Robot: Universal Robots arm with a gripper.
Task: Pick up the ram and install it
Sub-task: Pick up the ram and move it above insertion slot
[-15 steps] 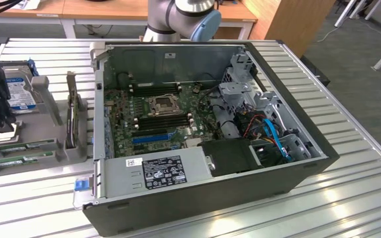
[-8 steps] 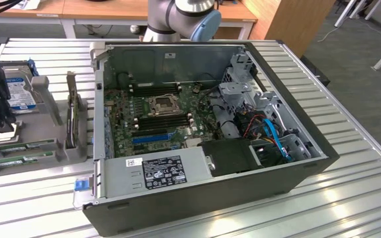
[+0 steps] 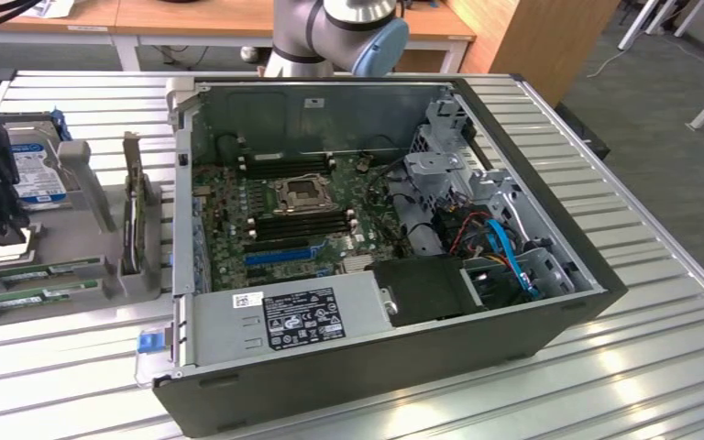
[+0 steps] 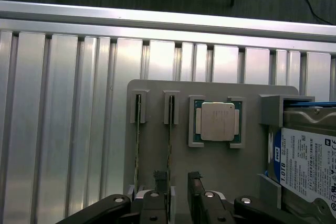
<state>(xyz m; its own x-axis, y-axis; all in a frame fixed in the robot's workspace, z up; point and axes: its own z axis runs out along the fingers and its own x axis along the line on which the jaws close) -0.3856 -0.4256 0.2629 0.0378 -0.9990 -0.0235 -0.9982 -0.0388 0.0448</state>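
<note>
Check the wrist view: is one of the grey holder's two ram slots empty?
No: one ram stick and a second ram stick each fill a slot in the grey holder.

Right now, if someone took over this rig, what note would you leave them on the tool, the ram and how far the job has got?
The tool is open and holds nothing. It is low over the grey holder, on the exterior view's left of the computer case.
One ram stick stands on edge in the outer slot, the other ram stick in the slot nearer the processor chip. The tool's fingers seem to straddle the second one's end.
Done: tool placed at the ram; nothing picked yet.
Left: grasp, lift, install on the motherboard.
</note>
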